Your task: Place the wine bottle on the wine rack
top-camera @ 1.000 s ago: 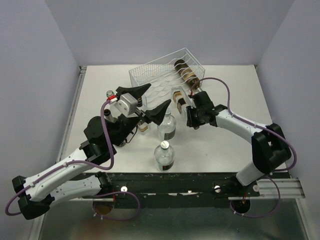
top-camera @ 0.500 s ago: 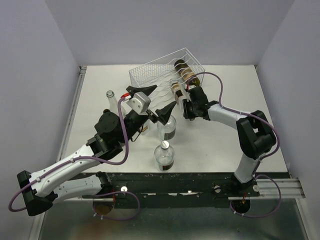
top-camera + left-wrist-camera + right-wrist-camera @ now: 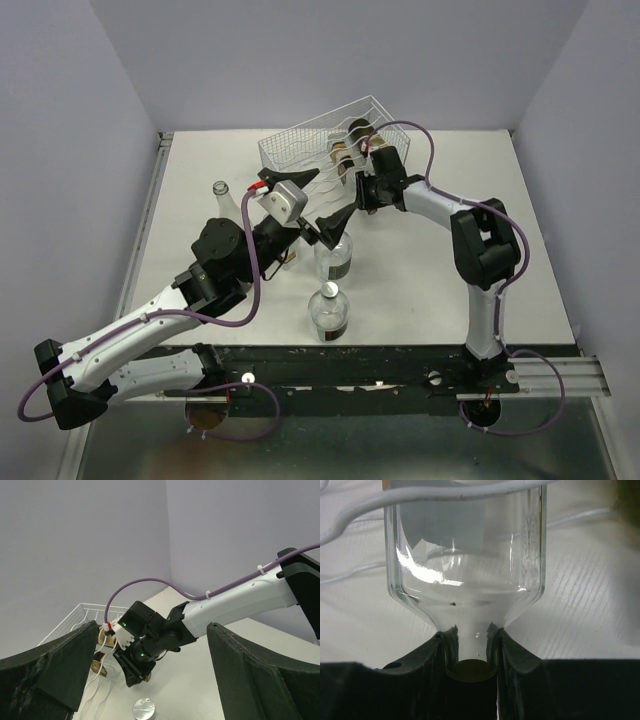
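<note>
The right gripper (image 3: 470, 642) is clamped on the neck of a clear glass wine bottle (image 3: 465, 560). Its 2 black fingers (image 3: 442, 650) press the neck from either side just above the dark cap, so the bottle is held, not loose. From the wrist view the bottle's shoulder and body stretch away from the jaws, with a pale label on the glass. A white wire of the wine rack (image 3: 420, 497) crosses in front of the body near the top of the view.

In the overhead view the right arm reaches far across the table (image 3: 450, 280) to the rack at the back. The held bottle lies roughly on its side within the basket's outline. Whether it rests fully in one of the wavy cradles cannot be told. Just beside it, toward the back rim, another bottle (image 3: 357, 128) already lies in the rack.

The left gripper (image 3: 335, 190) hangs near the rack's front edge with its jaws spread wide and nothing between them.

At least 3 more bottles stand upright on the table:
- a clear one (image 3: 335, 255) under the left gripper
- a capped one (image 3: 327, 312) nearer the arms
- an open-necked one (image 3: 222, 195) at the left

By my judgement the carry is done and the placing is nearly finished. What is left for this bottle is to settle it into a cradle, open the fingers and draw the right arm back.
</note>
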You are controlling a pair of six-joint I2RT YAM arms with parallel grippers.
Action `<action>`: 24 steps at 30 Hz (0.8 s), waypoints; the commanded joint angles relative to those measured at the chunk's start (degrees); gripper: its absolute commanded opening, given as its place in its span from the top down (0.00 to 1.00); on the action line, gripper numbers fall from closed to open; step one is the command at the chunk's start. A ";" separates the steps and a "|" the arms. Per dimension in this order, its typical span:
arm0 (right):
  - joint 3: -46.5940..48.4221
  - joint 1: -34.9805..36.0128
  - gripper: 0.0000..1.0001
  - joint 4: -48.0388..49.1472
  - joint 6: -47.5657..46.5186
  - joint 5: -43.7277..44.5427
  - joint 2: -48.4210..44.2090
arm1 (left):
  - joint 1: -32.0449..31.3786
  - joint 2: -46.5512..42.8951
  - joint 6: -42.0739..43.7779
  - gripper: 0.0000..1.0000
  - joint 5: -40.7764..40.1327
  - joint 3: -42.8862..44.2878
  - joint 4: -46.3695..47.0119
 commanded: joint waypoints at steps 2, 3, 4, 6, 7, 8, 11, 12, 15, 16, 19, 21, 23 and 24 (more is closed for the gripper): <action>8.05 -0.89 1.00 7.98 0.02 -3.78 1.20 | -0.09 0.28 -0.03 0.01 1.44 1.52 -1.42; 9.02 -0.89 0.99 7.53 0.10 -4.13 1.73 | -0.09 0.28 -0.04 0.01 1.52 1.61 -1.69; 9.46 -0.80 0.99 7.44 0.19 -4.22 2.08 | -0.09 0.28 -0.04 0.01 1.61 1.61 -1.78; 10.69 -0.89 0.99 6.92 0.54 -3.96 2.87 | -0.09 0.28 -0.12 0.01 1.53 1.61 -2.04; 11.22 -0.89 0.98 6.57 0.54 -3.79 3.31 | -0.09 0.28 -0.12 0.01 1.44 1.70 -2.13; 11.92 -0.89 0.97 6.13 0.46 -3.35 3.75 | -0.09 0.36 -0.04 0.01 1.44 1.96 -2.30; 15.08 -0.89 0.88 2.97 0.63 -2.64 5.59 | -0.09 0.63 -0.30 0.01 1.61 2.31 -2.65; 16.13 -0.98 0.85 2.26 0.63 -2.56 6.21 | -0.09 0.63 -0.39 0.01 1.61 2.31 -2.65; 18.16 -0.98 0.75 0.68 1.07 -1.68 7.79 | -0.09 0.72 -0.48 0.01 1.61 2.31 -2.74; 19.04 -0.98 0.72 -0.11 1.25 -1.76 8.41 | -0.09 0.72 -0.56 0.01 1.70 2.23 -2.83; 20.01 -0.89 0.56 -1.08 1.77 -1.33 8.85 | -0.09 0.63 -0.39 0.01 1.61 2.40 -3.09; 19.05 -0.89 0.42 -0.82 2.04 -0.62 8.33 | -0.09 0.54 -0.39 0.01 1.53 2.40 -3.44; 17.73 -0.89 0.31 -0.73 2.21 0.08 7.45 | -0.09 0.28 -0.21 0.01 1.52 2.31 -3.53; 16.77 -0.89 0.27 -0.82 2.48 0.25 6.66 | -0.09 0.10 -0.12 0.01 1.35 2.05 -3.45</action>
